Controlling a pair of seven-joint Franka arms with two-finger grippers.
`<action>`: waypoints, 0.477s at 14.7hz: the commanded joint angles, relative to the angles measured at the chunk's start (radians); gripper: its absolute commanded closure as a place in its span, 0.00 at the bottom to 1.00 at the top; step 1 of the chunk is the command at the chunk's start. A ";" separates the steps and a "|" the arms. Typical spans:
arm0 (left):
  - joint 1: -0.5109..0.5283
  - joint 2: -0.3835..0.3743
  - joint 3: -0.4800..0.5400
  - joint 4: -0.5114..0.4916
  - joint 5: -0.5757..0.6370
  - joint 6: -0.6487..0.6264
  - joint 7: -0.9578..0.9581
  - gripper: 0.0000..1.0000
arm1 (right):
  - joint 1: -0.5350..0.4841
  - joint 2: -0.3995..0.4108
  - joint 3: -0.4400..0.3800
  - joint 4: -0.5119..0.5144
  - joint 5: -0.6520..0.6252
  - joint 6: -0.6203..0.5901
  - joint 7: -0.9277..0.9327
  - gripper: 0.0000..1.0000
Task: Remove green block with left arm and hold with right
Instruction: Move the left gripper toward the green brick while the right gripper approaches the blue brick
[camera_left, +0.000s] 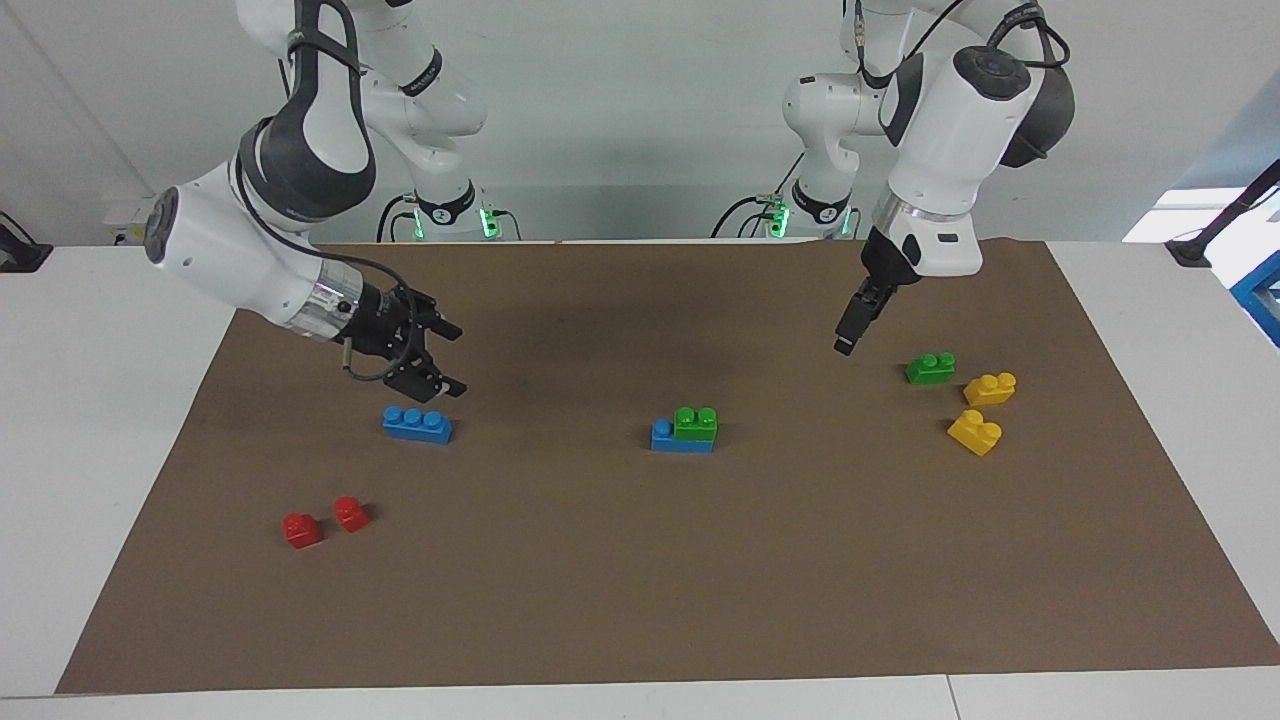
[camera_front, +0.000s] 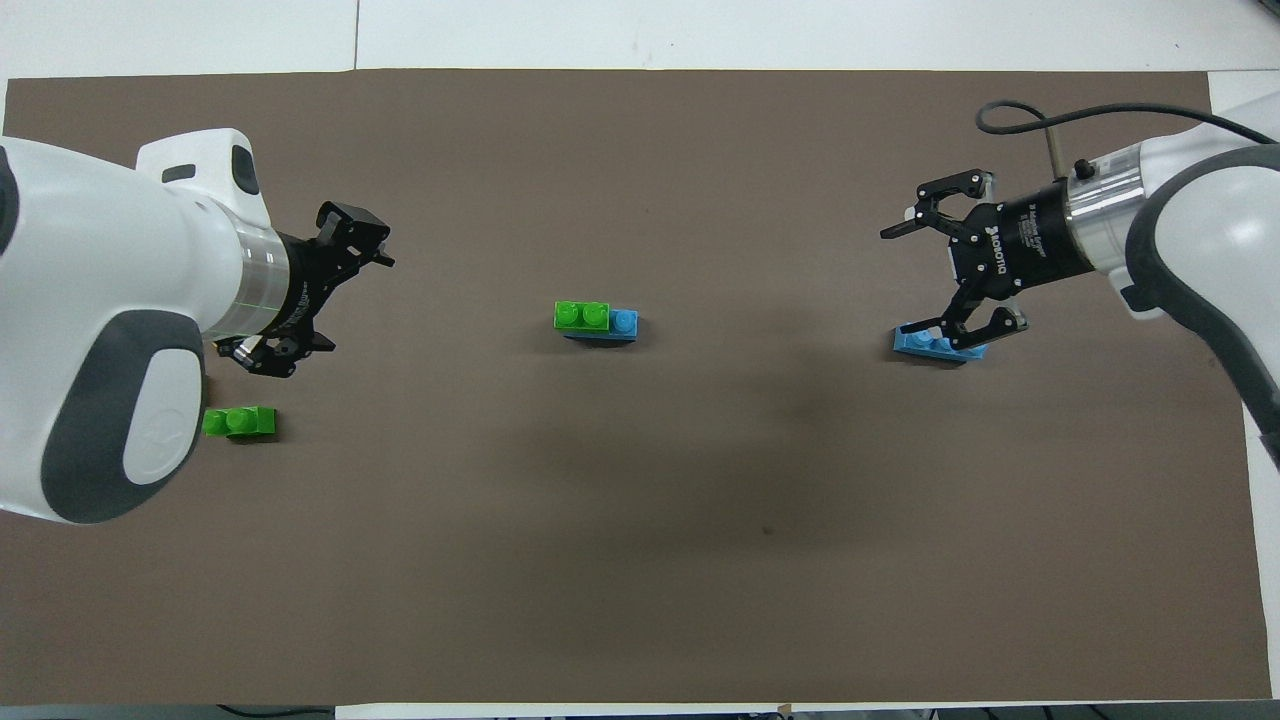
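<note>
A green block (camera_left: 696, 423) sits pressed on one end of a blue brick (camera_left: 682, 438) in the middle of the brown mat; the pair also shows in the overhead view, the green block (camera_front: 582, 315) on the blue brick (camera_front: 622, 325). A second green block (camera_left: 930, 368) (camera_front: 240, 421) lies loose toward the left arm's end. My left gripper (camera_left: 848, 335) (camera_front: 325, 292) is open and empty, raised over the mat beside that loose green block. My right gripper (camera_left: 455, 362) (camera_front: 900, 285) is open and empty, raised over a loose blue three-stud brick (camera_left: 417, 424) (camera_front: 935, 345).
Two yellow bricks (camera_left: 990, 388) (camera_left: 975, 432) lie beside the loose green block, farther from the robots; the left arm hides them in the overhead view. Two red blocks (camera_left: 301, 530) (camera_left: 351, 513) lie toward the right arm's end. The brown mat (camera_left: 640, 600) covers the table.
</note>
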 joint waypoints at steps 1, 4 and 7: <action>-0.067 -0.012 0.016 -0.054 -0.009 0.052 -0.203 0.00 | 0.065 0.043 0.004 -0.009 0.044 0.088 0.080 0.03; -0.163 0.058 0.018 -0.054 -0.006 0.118 -0.496 0.00 | 0.131 0.108 0.004 -0.001 0.067 0.160 0.092 0.03; -0.204 0.104 0.019 -0.037 0.001 0.124 -0.685 0.00 | 0.207 0.157 0.006 0.016 0.067 0.220 0.086 0.03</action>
